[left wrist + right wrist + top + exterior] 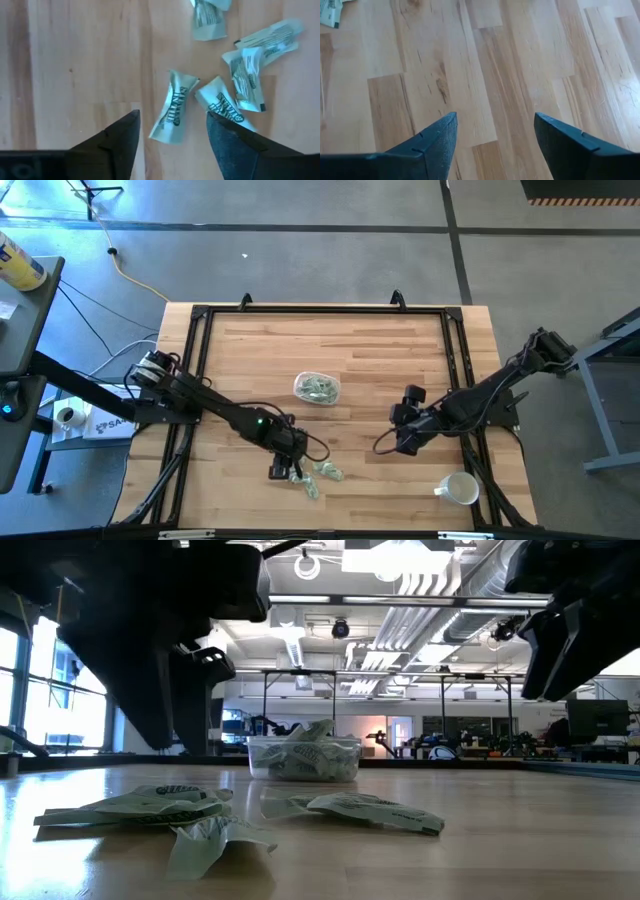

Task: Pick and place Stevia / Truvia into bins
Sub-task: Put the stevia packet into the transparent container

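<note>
Several pale green and white Truvia sachets (318, 476) lie flat and crumpled near the table's near edge, seen close up as sachets (174, 107) in the left wrist view and sachets (160, 810) in the low view. The clear plastic bowl (317, 388) sits at the table's middle with more sachets inside; bowl (303, 758). My left gripper (172, 131) hovers open above the loose sachets, fingers either side of one sachet, touching none that I can see. My right gripper (495, 132) is open over bare wood right of centre (405, 435).
A white mug (459, 489) stands near the table's near right corner. A black frame (320, 310) runs around the tabletop. Bare wood lies between the bowl and the loose sachets.
</note>
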Available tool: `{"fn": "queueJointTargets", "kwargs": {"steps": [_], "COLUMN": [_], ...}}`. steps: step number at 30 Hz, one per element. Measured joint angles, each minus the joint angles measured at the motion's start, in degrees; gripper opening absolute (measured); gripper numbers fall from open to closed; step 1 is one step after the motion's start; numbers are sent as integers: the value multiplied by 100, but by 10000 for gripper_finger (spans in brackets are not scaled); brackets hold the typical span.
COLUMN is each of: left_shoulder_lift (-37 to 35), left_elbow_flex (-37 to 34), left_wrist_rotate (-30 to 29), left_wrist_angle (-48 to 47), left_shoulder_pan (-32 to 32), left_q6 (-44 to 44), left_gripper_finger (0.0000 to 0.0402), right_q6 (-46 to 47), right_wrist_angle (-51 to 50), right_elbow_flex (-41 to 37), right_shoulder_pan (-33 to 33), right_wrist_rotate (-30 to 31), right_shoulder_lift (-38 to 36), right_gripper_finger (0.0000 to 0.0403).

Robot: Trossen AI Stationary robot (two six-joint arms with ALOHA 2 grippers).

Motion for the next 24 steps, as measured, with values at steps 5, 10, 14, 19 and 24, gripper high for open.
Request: {"fn": "queueJointTargets", "kwargs": {"steps": [5,10,14,19,24], "left_shoulder_lift": [347,548,578,591,564], "left_elbow_flex": [0,22,20,15,8], "left_wrist_rotate": [132,-44,-92,-234,-171], "left_wrist_angle": [-2,11,9,71,123], "left_shoulder_pan": [-16,-12,-9,9,254], "left_q6": [248,268,317,682,757], "left_gripper_finger": [256,215,162,77,23], "right_q6": [-5,4,22,26,132], "right_wrist_angle": [18,20,22,61,140], "right_elbow_flex": [2,2,2,2,4], "right_shoulder_pan": [-88,-146,-147,-147,-147], "right_wrist_rotate": [-25,-51,-24,156,167], "right_shoulder_lift": [0,0,0,0,0], "right_gripper_finger": [257,257,257,257,257]}}
